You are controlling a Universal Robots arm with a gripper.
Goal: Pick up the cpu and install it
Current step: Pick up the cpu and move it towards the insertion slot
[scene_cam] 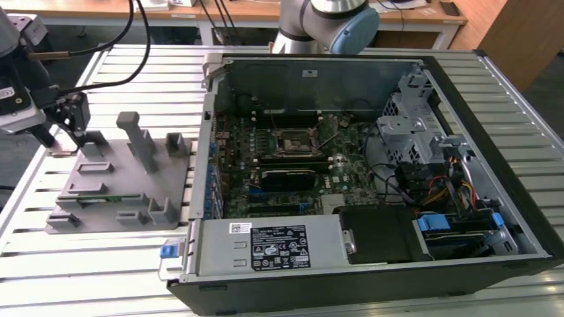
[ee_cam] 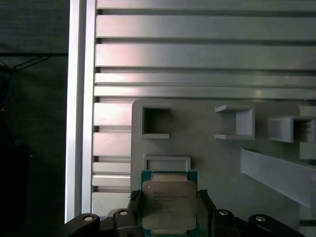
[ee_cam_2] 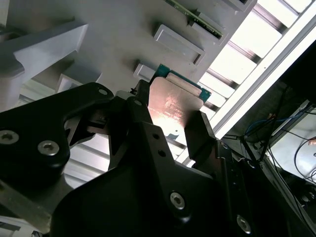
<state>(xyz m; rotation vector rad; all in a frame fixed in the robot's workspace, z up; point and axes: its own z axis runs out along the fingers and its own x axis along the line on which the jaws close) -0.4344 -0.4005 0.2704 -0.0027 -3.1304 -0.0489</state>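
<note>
Cpu [ee_cam: 169,205] clamped by opposite edges in my pincer [scene_cam: 63,140] — at grey fixture [ee_cam: 212,163] outer corner; socket [scene_cam: 294,142] lies well beyond fixture, inside case [scene_cam: 352,72].

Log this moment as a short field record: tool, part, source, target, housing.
tool: black two-fingered pincer, shut on two opposite edges of the part
part: small flat square cpu with silvery metal top and green edge, held over a corner of the source
source: grey plastic fixture with upright posts, on the slatted metal table, at the exterior view's left of the housing
target: dark square socket with metal frame, inside the housing, apart from the tool
housing: black open computer case, lying flat
</note>
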